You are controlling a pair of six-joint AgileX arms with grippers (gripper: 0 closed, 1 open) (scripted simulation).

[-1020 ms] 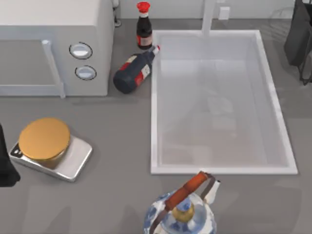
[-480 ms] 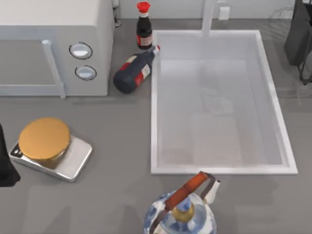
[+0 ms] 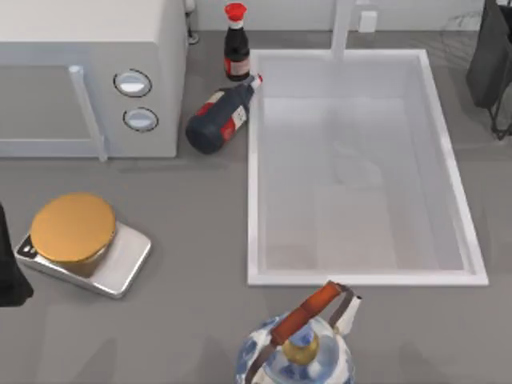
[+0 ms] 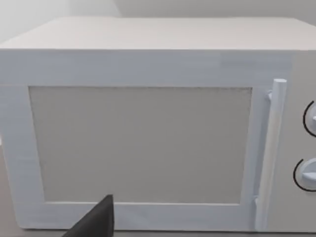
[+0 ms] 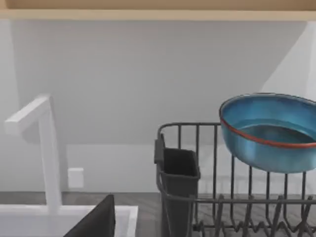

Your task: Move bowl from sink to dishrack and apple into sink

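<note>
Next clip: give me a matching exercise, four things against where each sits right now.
Things:
1. bowl
2. kettle
3. lying dark bottle
4. kitchen scale

Places:
A. between the microwave and the sink
B. on the table left of the sink, toward the near edge
C. up at the dishrack, above its wires
D. just in front of the sink's near rim

Pairs: 1-C, 2-D, 3-A, 4-B

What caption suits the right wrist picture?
Blue bowl sitting in the dishrack, beside the white sink and faucet.
</note>
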